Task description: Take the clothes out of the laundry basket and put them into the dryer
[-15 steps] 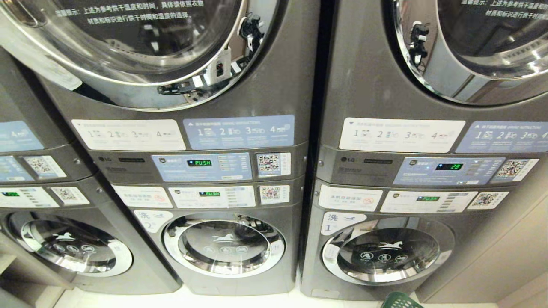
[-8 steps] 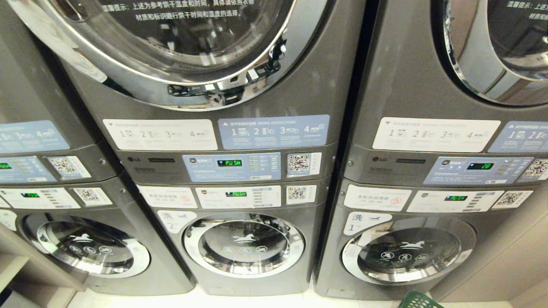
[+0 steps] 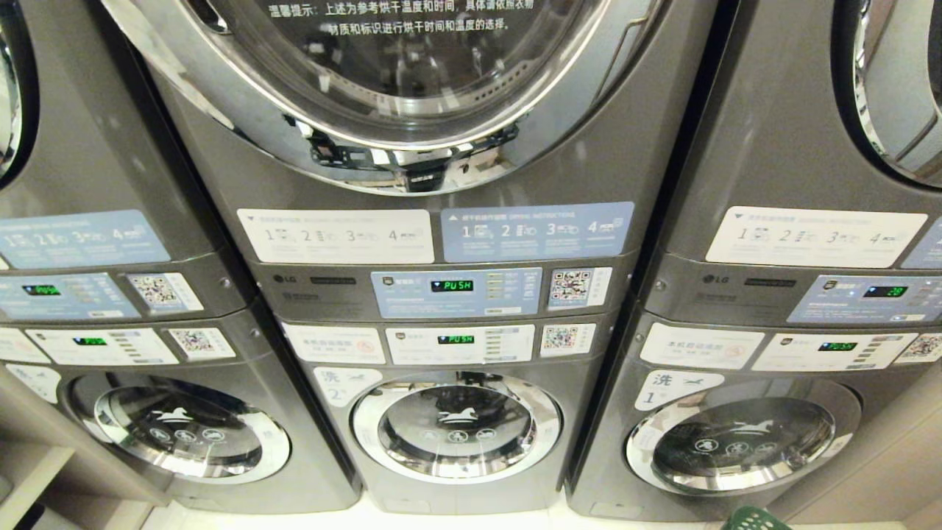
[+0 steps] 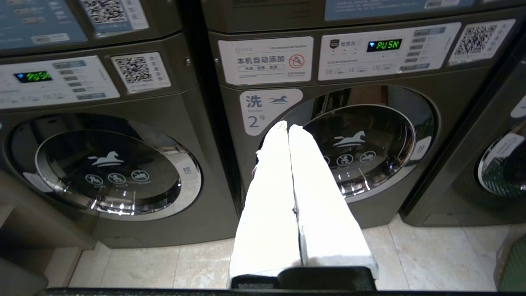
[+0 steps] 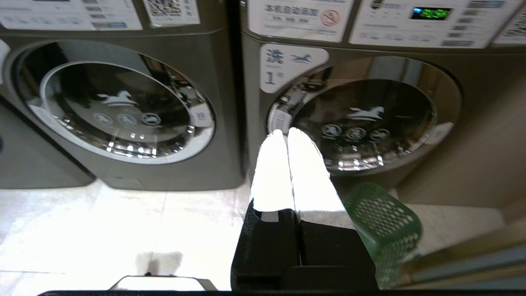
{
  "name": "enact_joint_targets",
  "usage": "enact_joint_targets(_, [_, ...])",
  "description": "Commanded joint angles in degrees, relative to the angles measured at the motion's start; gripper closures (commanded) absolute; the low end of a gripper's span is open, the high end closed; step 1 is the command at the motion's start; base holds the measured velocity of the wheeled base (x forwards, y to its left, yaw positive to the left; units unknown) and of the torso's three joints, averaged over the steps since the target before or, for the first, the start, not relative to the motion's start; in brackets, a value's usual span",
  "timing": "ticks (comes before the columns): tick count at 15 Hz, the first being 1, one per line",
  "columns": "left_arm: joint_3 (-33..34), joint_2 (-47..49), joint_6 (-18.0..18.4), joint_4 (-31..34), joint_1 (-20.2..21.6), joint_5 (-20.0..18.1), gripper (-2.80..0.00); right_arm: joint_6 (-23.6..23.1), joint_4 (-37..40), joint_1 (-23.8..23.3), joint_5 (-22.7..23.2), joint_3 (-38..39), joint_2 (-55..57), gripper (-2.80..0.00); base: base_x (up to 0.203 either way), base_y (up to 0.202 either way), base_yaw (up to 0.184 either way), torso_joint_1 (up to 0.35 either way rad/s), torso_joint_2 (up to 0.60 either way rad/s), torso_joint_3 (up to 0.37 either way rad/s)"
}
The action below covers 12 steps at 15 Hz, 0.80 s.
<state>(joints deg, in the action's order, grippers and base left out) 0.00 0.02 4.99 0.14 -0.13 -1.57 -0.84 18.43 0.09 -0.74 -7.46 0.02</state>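
Left gripper (image 4: 287, 128) clenched, empty. Dryer (image 3: 412, 88) at twelve o'clock, round chrome-rimmed glass door facing the robot. Right gripper (image 5: 285, 133) clenched, empty. Perforated green plastic laundry basket (image 5: 382, 222) stands on pale tiles at five o'clock.

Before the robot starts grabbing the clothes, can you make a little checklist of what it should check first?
1. Dryer found, straight ahead above the number 2 washer: ok.
2. Dryer door open for loading: not ok, it looks closed.
3. Laundry basket close by, on the floor beside the right gripper: ok.
4. Clothes seen in the basket: cannot tell, its inside is out of view.
5. Right gripper empty: ok, shut on nothing.
6. Left gripper empty: ok, shut on nothing, facing the number 2 washer.
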Motion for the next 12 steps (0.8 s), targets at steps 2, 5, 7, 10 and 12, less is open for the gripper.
enact_joint_targets(2, [0.0,0.0,0.0,-0.1,-0.2,0.0,0.00,0.0,0.1,-0.2,0.0,0.0,0.0,0.00,0.178,0.167,-0.007,0.007,0.00,-0.002])
enact_joint_targets(5, [-0.1,0.0,-0.1,-0.1,-0.2,0.1,0.00,0.0,0.2,-0.2,0.0,0.0,0.0,0.00,0.198,0.153,0.001,0.009,0.00,0.005])
enact_joint_targets(7, [0.0,0.0,-0.1,-0.1,-0.2,0.1,0.00,0.0,0.1,-0.2,0.0,0.0,0.0,0.00,0.193,0.027,0.007,-0.001,0.01,0.004])
enact_joint_targets(10, [0.0,0.0,-0.2,-0.1,-0.2,0.2,0.00,0.0,0.1,-0.2,0.0,0.0,0.0,0.00,0.194,0.001,0.000,0.005,0.01,0.003])
enact_joint_targets(12, [0.0,0.0,-0.2,-0.1,-0.2,0.3,0.00,0.0,0.1,-0.2,0.0,0.0,0.0,0.00,0.195,0.000,-0.001,0.000,0.01,0.002])
